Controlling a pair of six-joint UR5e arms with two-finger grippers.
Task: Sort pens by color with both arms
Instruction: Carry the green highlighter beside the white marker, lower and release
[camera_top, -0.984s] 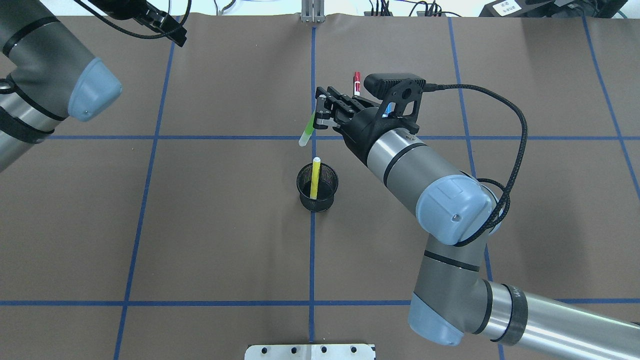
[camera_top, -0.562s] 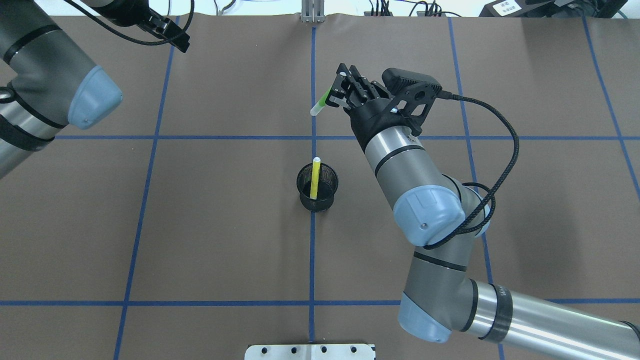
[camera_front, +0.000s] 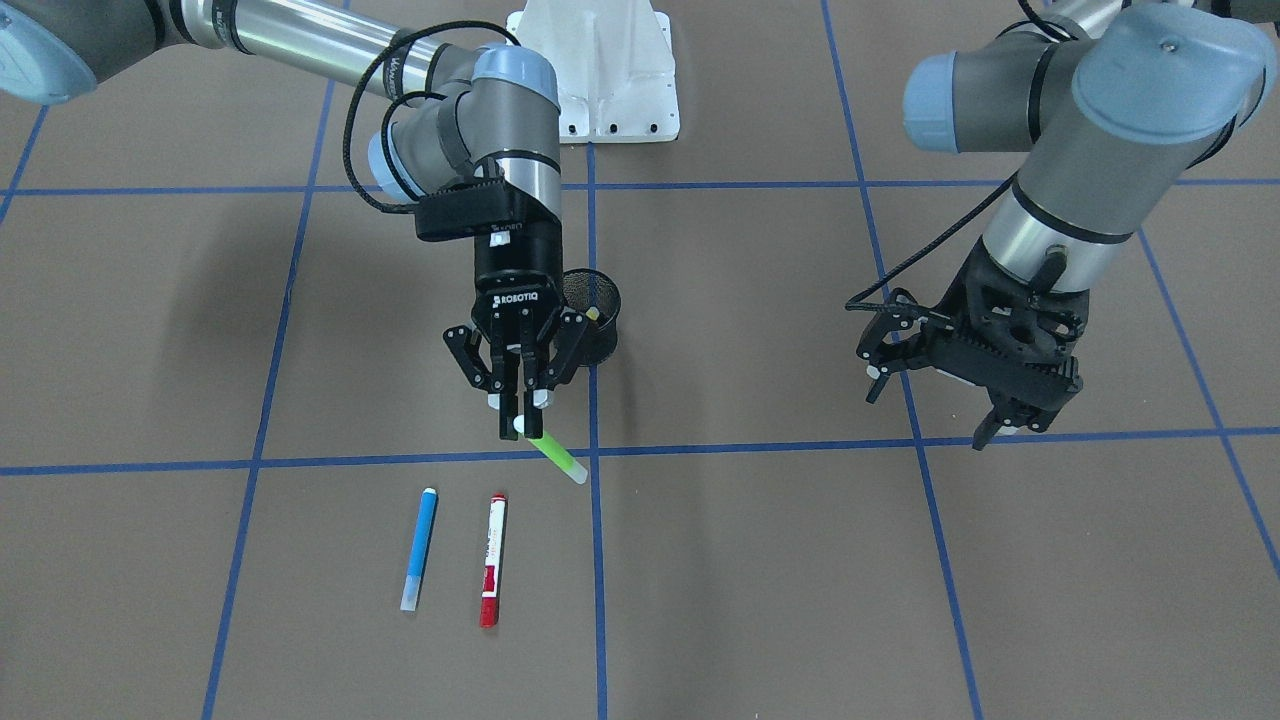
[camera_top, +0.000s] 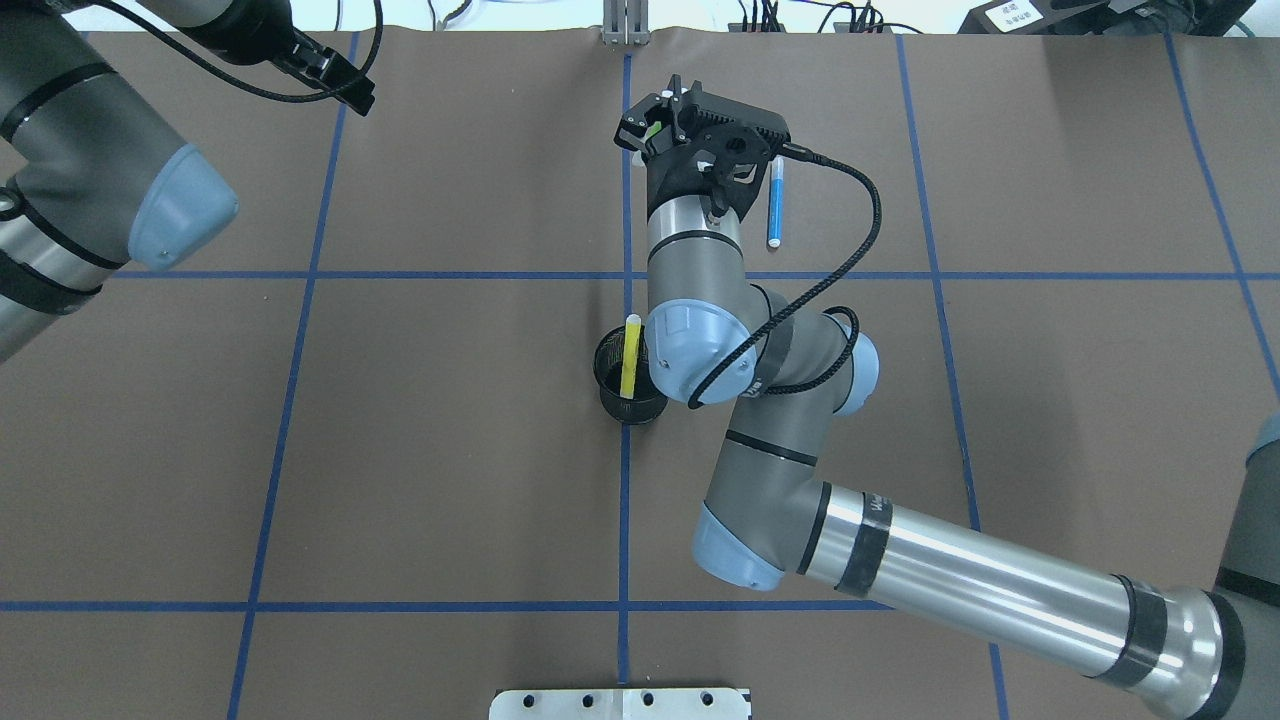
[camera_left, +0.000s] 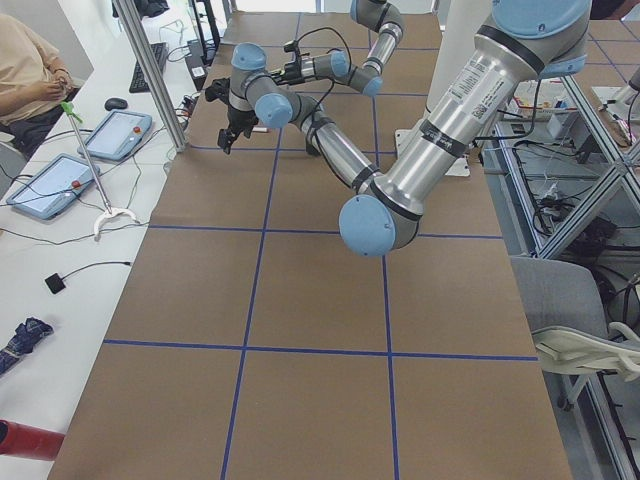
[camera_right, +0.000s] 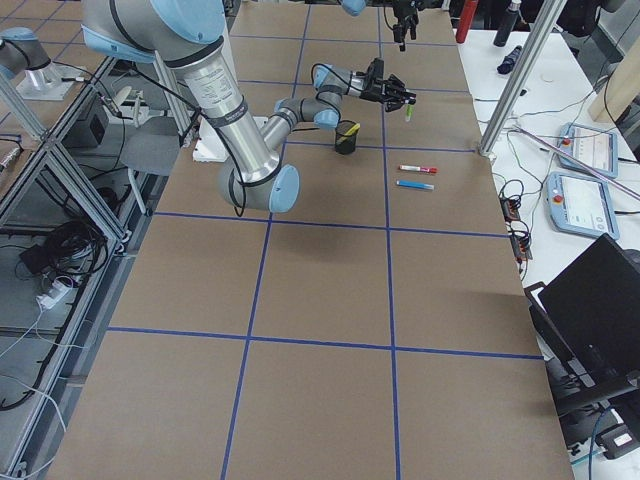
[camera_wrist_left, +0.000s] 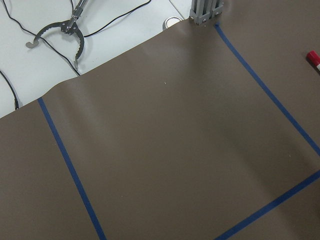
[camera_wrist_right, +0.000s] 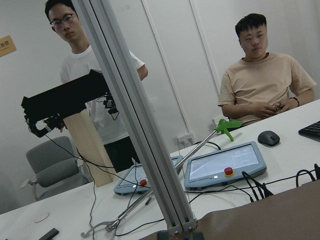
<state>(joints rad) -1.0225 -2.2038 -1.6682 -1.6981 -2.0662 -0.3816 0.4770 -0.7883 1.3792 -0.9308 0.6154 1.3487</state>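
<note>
My right gripper (camera_front: 520, 420) is shut on the green pen (camera_front: 558, 458), which tilts down and out from the fingertips well above the mat. In the overhead view this gripper (camera_top: 655, 125) is past the black mesh cup (camera_top: 612, 372), with a bit of green pen (camera_top: 655, 131) showing. The yellow pen (camera_top: 630, 357) stands in the cup. The blue pen (camera_front: 420, 548) and the red-capped white pen (camera_front: 492, 560) lie side by side on the mat beyond the gripper. The overhead view shows the blue pen (camera_top: 775, 205); the red one is hidden under the wrist. My left gripper (camera_front: 935, 395) is open and empty.
The brown mat (camera_top: 450, 450) has a blue tape grid. The white pedestal base (camera_front: 600, 70) stands at the robot's side. A metal post (camera_top: 625, 25) stands at the far edge. One operator sits and one stands beyond the table, behind tablets (camera_wrist_right: 225, 167).
My right gripper has carried the green pen away from the cup toward the far edge and turned its wrist. It now covers the red pen, and the blue pen shows. The left arm barely moved.
</note>
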